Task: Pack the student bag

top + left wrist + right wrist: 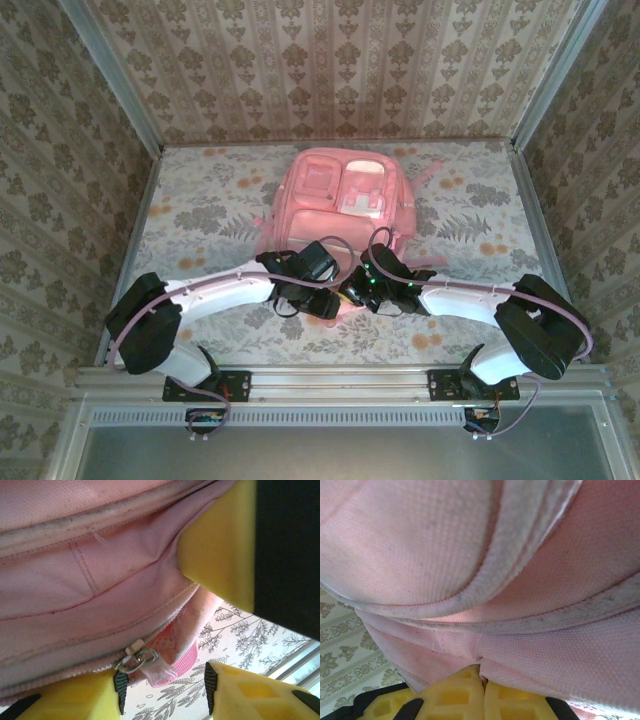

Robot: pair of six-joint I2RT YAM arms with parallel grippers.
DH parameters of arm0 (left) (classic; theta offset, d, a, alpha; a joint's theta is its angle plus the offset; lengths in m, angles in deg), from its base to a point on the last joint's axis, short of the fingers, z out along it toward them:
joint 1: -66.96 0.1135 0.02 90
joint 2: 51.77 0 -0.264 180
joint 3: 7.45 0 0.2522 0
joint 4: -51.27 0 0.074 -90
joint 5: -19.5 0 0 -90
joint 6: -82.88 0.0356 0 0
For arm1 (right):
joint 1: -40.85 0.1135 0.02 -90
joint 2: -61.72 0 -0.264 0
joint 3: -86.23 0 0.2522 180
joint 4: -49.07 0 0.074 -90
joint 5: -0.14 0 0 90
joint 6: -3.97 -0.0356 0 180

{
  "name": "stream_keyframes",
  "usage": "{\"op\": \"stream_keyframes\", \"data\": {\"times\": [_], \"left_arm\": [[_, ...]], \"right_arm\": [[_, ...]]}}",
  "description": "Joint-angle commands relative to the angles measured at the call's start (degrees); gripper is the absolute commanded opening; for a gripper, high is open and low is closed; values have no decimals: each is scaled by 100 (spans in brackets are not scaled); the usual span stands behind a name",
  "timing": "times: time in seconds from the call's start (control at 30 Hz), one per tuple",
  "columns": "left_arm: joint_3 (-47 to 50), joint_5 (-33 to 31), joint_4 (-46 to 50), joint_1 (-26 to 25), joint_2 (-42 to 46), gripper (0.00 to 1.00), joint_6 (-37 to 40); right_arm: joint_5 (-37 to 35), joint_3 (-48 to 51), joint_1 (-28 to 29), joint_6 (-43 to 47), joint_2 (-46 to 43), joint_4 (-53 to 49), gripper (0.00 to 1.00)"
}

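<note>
From above: one student bag lies mid-table, with bare cloth either side. My left gripper and right gripper meet at its near edge. Left wrist: my jaws stand apart, one zip pull loose between them. Right wrist: my jaws pinch one bag fold tight.

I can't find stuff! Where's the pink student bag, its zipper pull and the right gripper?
student bag (322, 188): top view, on its pink front.
zipper pull (136, 660): left wrist view, on the metal ring.
right gripper (481, 677): right wrist view, between its yellow fingertips.
</note>
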Motion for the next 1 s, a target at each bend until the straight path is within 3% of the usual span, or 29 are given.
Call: {"op": "stream_keyframes", "data": {"times": [0.0, 0.33, 0.6, 0.97], "left_arm": [[-123, -263, -59, 5, -238, 46, 138], [-206, -654, 281, 85, -114, 9, 519], [-112, -208, 530, 303, 680, 6, 730], [160, 244, 1020, 769, 1089, 7, 1020]], "right_arm": [[-65, -97, 93, -134, 63, 193, 0], [-326, -9, 101, 6, -86, -98, 0], [-934, -321, 101, 663, -256, -1234, 0], [-1905, -488, -51, 1149, -644, -2394, 0]]}}
